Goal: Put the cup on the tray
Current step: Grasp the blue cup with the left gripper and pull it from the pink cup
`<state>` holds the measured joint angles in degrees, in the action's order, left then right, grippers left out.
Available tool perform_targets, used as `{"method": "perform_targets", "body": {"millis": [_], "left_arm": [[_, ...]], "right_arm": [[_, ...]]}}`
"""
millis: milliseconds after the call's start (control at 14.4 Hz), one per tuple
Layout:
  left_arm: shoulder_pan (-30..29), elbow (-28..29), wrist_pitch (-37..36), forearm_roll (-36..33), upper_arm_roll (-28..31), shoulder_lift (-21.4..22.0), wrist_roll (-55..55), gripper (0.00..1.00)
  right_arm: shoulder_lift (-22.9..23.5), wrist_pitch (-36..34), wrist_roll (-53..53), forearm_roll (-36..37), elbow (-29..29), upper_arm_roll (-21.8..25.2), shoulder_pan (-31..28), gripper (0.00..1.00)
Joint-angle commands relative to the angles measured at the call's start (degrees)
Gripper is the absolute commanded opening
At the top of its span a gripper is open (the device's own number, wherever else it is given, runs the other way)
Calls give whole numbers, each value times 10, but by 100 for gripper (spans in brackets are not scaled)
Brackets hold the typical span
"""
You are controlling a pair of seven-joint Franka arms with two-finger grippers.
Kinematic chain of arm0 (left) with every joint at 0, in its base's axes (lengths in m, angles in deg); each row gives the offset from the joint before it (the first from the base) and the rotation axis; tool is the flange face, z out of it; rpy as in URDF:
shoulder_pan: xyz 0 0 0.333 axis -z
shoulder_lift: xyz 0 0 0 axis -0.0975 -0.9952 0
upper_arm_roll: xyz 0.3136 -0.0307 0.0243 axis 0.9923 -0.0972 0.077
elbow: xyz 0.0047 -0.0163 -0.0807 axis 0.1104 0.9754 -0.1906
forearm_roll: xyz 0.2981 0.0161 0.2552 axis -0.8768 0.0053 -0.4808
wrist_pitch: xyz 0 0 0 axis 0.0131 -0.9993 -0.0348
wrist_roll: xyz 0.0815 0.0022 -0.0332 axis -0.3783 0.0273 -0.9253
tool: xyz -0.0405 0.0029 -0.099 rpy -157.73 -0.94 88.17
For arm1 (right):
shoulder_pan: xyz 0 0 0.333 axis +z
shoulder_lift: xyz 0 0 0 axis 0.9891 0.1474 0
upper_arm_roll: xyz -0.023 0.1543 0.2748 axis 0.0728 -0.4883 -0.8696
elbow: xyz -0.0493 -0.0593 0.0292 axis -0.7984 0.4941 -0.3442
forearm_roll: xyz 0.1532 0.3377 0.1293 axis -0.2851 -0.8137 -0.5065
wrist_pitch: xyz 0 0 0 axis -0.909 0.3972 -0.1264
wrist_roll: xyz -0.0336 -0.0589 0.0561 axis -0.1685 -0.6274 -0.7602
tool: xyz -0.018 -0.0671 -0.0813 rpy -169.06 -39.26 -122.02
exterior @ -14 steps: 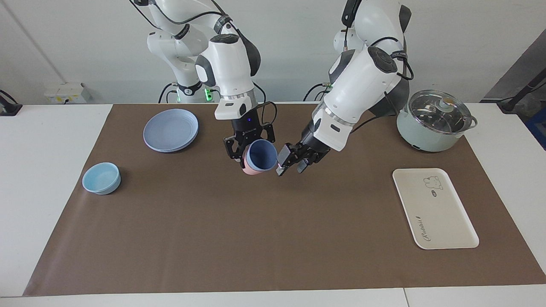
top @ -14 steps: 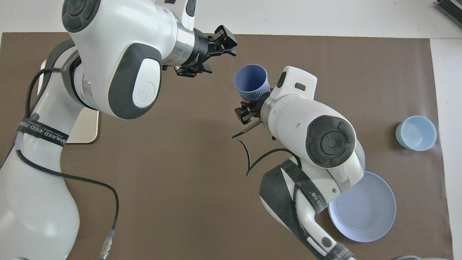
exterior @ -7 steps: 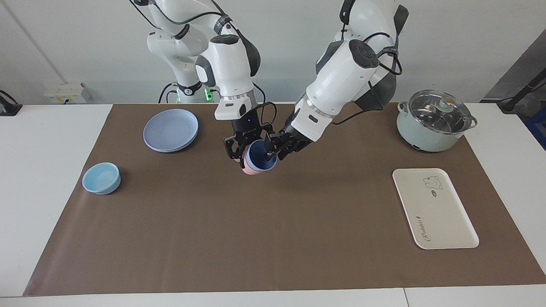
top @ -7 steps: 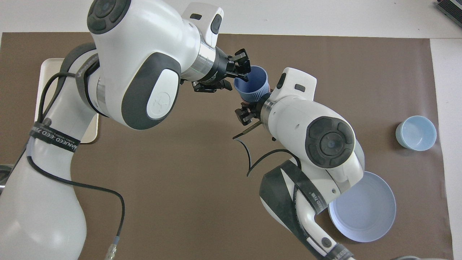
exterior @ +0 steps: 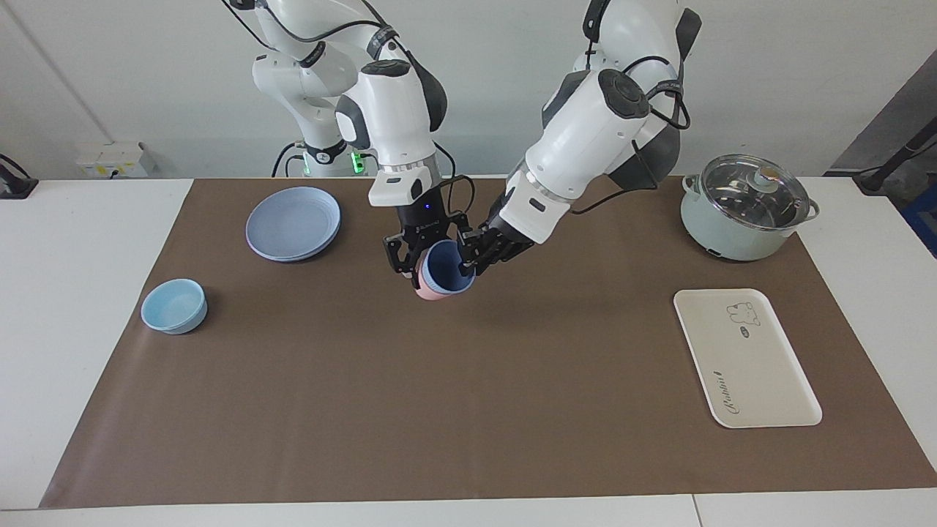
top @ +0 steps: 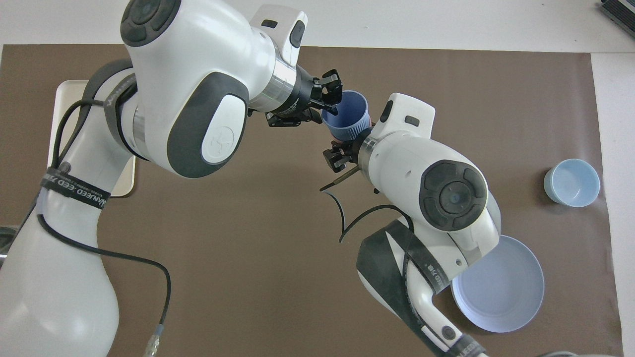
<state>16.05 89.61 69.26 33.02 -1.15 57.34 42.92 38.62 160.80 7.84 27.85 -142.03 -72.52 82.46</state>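
The periwinkle-blue cup (exterior: 443,268) (top: 348,113) sits nested in a pink tumbler (exterior: 432,293), tilted with its mouth away from the robots, in the air over the mat's middle. My right gripper (exterior: 411,265) (top: 347,145) is shut on the pink tumbler from above. The left gripper (exterior: 463,264) (top: 333,97) is closing on the cup's rim, one finger inside the mouth and one outside. The cream tray (exterior: 754,366) (top: 63,94) lies flat at the left arm's end of the table, half hidden under the left arm in the overhead view.
A round blue plate (exterior: 293,222) (top: 501,290) and a low light-blue bowl (exterior: 174,306) (top: 571,182) lie toward the right arm's end. A lidded pale-green pot (exterior: 747,207) stands nearer to the robots than the tray. A brown mat (exterior: 439,410) covers the table.
The left gripper swung in from beside the nested cups to the blue cup's rim and is closing on it. The right gripper and the cups stayed put.
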Motion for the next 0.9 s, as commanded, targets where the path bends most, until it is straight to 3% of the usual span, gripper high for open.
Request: {"method": "perform_targets", "body": {"millis": [0, 832], "left_arm": [[2, 16, -7, 4, 4, 19, 1, 0], [-2, 6, -26, 8, 8, 17, -2, 0]], "right_arm": [[-10, 0, 11, 16, -9, -8, -8, 0], [-8, 3, 9, 16, -7, -8, -9, 0]]}}
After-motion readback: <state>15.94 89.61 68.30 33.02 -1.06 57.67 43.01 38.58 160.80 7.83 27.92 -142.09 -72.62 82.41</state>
